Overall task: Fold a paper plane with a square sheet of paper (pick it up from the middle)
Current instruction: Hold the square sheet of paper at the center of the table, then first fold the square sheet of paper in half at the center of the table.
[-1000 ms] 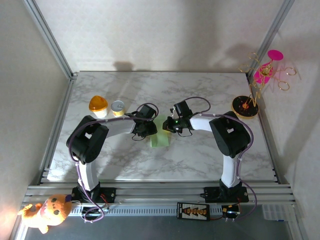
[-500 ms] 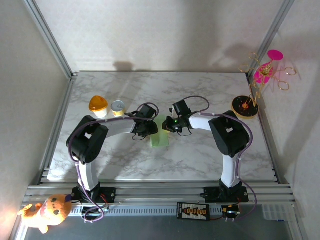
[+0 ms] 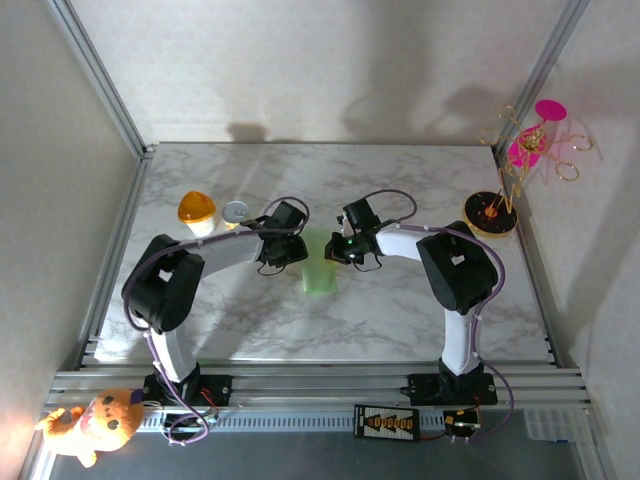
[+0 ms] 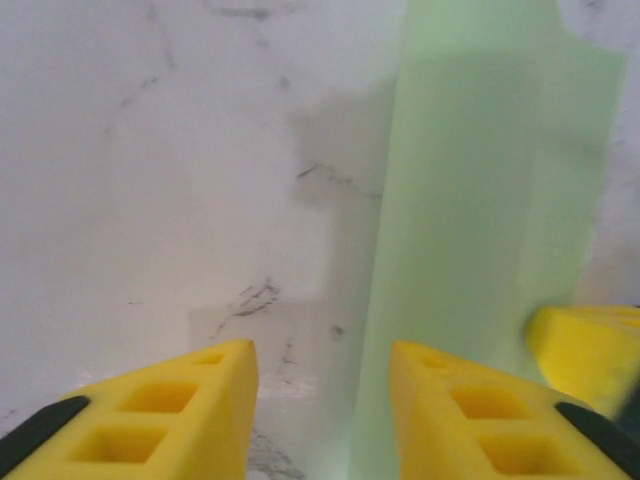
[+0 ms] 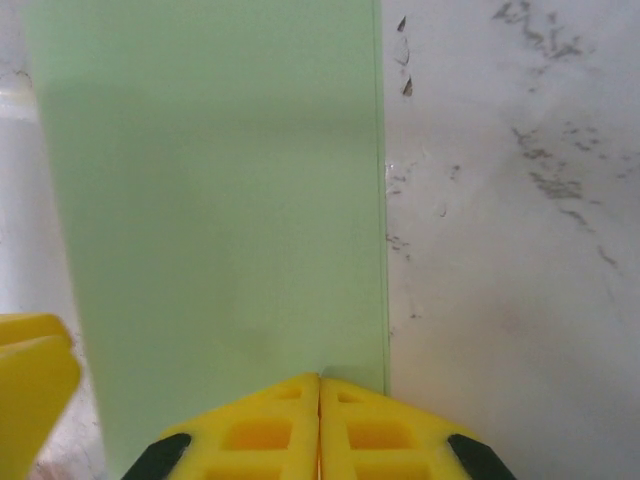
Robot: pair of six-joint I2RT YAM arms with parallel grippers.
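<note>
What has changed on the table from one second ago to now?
The left arm swung its elbow left, and the left tool shifted slightly left and farther away. The right tool, shut over the paper, stayed still. Paper, tin and cup stayed put.

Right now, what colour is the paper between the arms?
Plain pale green paper, unmarked; clearest in the right wrist view.

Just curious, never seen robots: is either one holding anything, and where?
The right tool seems pinched shut at the green paper's right edge; the left tool holds nothing.
</note>
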